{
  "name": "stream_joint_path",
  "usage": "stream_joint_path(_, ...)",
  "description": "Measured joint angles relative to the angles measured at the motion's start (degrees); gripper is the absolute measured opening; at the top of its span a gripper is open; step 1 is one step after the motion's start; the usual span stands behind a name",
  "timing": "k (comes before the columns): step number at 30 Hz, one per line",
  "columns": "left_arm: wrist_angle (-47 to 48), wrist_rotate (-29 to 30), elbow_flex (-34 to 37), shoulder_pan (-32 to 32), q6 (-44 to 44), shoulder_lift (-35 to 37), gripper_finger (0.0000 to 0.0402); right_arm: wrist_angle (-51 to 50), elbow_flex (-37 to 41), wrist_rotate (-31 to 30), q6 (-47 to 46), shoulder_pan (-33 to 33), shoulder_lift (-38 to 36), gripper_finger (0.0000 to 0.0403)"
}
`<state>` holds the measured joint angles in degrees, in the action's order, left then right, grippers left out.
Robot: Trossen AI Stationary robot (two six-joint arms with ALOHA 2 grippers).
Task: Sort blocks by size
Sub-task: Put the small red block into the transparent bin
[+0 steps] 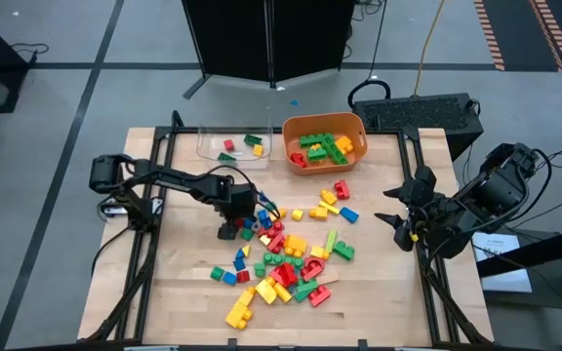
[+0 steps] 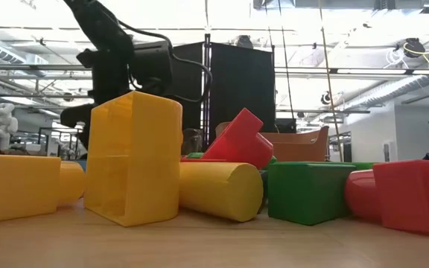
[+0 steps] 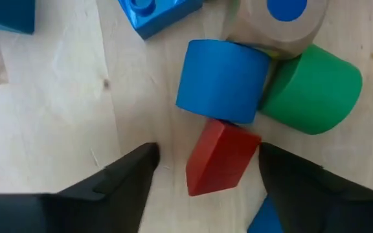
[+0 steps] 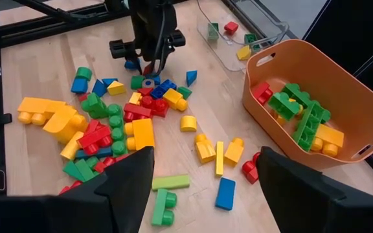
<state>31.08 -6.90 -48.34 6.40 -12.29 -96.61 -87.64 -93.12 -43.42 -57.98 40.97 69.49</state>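
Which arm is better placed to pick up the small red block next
The left. Its gripper is open, its fingers either side of the small red block at the pile's edge. The right gripper waits open at the table's right edge, away from the blocks.

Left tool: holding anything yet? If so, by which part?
Nothing held. The left tool is open, its fingers either side of a small red block on the table, without touching it.

- The left gripper (image 3: 203,171) stands open around a red block (image 3: 220,158), with bare wood on its outer side.
- A blue cylinder (image 3: 222,81) and a green cylinder (image 3: 313,87) crowd just beyond.
- The blocks (image 1: 281,258) fill the table's (image 1: 179,302) middle; its left strip is bare.
- The tub (image 1: 326,142) and tray (image 1: 234,144) line the far edge.
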Motion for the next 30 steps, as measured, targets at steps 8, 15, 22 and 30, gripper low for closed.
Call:
stream_joint_path(8, -0.26, -0.3, 0.02, -0.03, 0.04, -0.03, 0.0117, -0.06, 0.0, 0.0, -0.02, 0.0, 0.0, 0.0265)
stream_joint_path(15, 1.63, -1.16, -2.24, -0.1, 3.03, 0.31, 0.0069, -0.08, 0.0, 0.0, 0.02, 0.0, 0.0, 0.0265)
stream_joint_path(22, 8.95, 2.01, -7.61, 0.08, 3.44, 2.04, 0.0062, -0.1, 0.0, -0.04, 0.0, 0.02, 0.0, 0.0265)
stream_joint_path(30, 17.36, 9.74, -14.72, 1.43, 2.97, 4.51, 0.0061, -0.1, 0.0, -0.08, 0.04, 0.0, 0.02, 0.0265)
